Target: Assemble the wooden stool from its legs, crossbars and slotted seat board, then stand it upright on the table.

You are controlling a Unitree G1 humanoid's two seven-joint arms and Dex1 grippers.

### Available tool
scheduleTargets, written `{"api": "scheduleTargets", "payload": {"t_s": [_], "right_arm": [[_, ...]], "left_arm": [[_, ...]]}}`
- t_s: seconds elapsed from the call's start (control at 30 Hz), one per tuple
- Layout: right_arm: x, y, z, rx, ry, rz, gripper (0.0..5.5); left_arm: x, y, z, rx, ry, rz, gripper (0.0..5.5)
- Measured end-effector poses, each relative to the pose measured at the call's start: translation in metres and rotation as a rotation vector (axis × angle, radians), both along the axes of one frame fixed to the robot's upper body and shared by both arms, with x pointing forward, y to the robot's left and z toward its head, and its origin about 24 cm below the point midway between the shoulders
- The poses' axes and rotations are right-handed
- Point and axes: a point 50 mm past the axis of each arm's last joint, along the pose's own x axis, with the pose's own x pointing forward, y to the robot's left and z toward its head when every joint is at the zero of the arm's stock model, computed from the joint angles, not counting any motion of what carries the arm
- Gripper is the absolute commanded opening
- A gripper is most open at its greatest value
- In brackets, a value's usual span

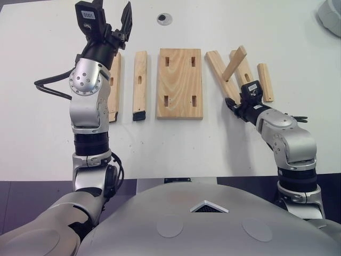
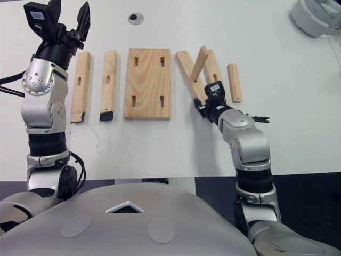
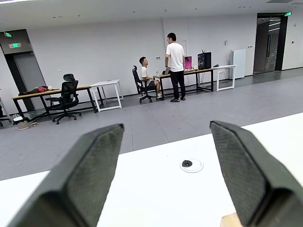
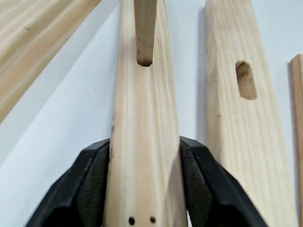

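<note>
We are near the start: on the table (image 1: 213, 149) the seat board (image 1: 180, 82) lies flat, two legs (image 1: 140, 80) lie loose on its left, and on its right one crossbar (image 1: 237, 61) sits in the leg (image 1: 216, 64) that our right gripper (image 4: 144, 161) clamps, while the left gripper (image 1: 109, 16) hovers empty, fingers apart.

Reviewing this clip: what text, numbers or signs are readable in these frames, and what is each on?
"0001": white label on the left gripper.
Small tag on the right gripper, which clamps a wooden leg: too small to read.
Green signs in the room behind: too small to read.
Seat board: no print seen.
</note>
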Motion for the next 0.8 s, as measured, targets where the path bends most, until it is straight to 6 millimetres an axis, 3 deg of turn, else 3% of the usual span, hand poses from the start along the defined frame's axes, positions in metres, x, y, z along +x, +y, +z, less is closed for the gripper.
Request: {"api": "scheduleTargets", "payload": {"t_s": [0.17, 0.33, 0.5, 0.63, 0.73, 0.8], "right_arm": [[0.024, 0.002, 0.035, 0.009, -0.285, -0.005, 2.08], [0.035, 0.004, 0.057, 0.040, -0.499, 0.029, 2.08], [0.040, 0.022, 0.075, 0.138, -0.644, 0.226, 2.08], [0.043, 0.035, 0.093, 0.238, -0.713, 0.328, 2.08], [0.042, 0.047, 0.117, 0.336, -0.784, 0.392, 2.08], [0.038, 0.052, 0.119, 0.343, -0.787, 0.441, 2.08]], "left_arm": [[0.001, -0.003, -0.003, -0.040, 0.033, -0.010, 3.36], [0.003, -0.021, 0.010, -0.242, 0.075, -0.113, 3.36], [0.000, -0.049, 0.033, -0.708, 0.173, -0.450, 3.36], [-0.008, -0.052, 0.049, -0.860, 0.198, -0.642, 3.36], [-0.010, -0.047, 0.058, -0.956, 0.197, -0.680, 3.36], [-0.010, -0.045, 0.062, -1.006, 0.196, -0.697, 3.36]]}}
